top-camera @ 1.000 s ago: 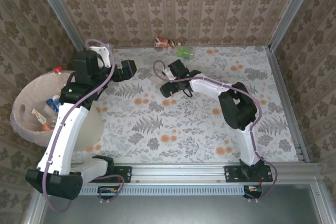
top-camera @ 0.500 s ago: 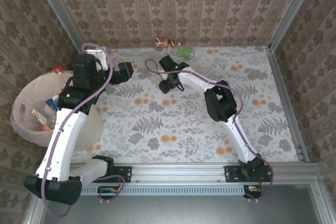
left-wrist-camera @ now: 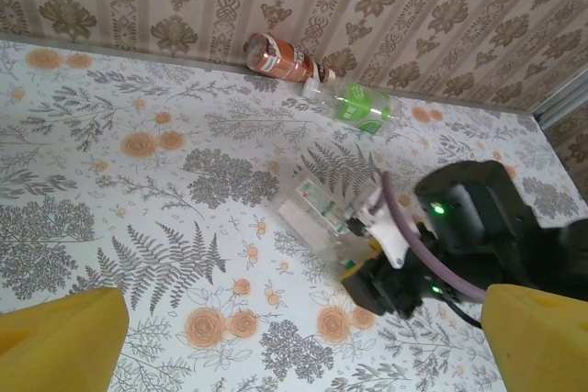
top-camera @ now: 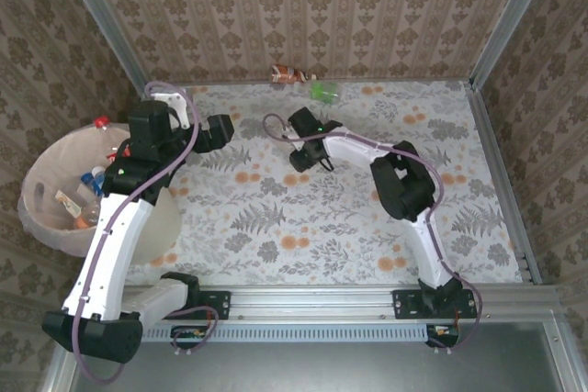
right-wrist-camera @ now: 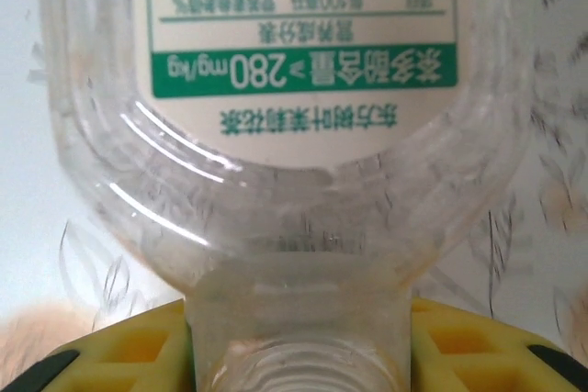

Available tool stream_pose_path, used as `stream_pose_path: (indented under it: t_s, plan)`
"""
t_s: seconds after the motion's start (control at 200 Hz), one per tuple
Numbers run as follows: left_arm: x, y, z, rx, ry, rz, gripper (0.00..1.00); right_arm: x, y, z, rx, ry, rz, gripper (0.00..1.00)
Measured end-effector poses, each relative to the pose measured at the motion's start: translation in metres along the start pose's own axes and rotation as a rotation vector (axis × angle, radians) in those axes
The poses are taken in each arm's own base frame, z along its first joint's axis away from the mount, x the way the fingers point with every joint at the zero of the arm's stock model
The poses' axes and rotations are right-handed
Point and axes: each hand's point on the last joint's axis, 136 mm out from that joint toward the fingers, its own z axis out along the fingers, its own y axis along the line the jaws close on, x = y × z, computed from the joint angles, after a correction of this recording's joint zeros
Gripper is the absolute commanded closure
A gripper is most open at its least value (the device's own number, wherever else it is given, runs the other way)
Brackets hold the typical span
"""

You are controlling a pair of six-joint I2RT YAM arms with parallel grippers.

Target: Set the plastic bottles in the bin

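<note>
Right gripper (right-wrist-camera: 299, 355) clamped on the bottle (right-wrist-camera: 294, 135) at its neck, body running straight out ahead of my fingers. Left gripper (top-camera: 220, 128) spread wide, off to my left. Bin (top-camera: 55, 151) well beyond it, same direction; left arm is nearer.

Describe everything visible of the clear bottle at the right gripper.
The clear bottle is thin transparent plastic with ribbed shoulders and a white label carrying a green band and printed text. Its neck sits between the yellow pads of the right gripper, which touch it on both sides. In the left wrist view it appears to lie on its side on the floral table, body pointing away from the gripper.
</note>
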Motion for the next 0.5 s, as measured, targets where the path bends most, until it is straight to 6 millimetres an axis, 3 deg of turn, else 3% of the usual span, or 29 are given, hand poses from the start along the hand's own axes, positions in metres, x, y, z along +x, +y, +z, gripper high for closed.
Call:
stream_pose_path:
  t_s: [0.25,0.5]
  plan:
    - [0.015,-0.003,0.021,0.053,0.035,-0.064,0.0,0.014,0.002,-0.059,-0.01,-0.179,0.115,0.69]
    - [0.06,-0.033,0.069,0.181,0.168,-0.142,0.0,0.046,0.013,-0.078,-0.081,-0.33,0.306,0.71]
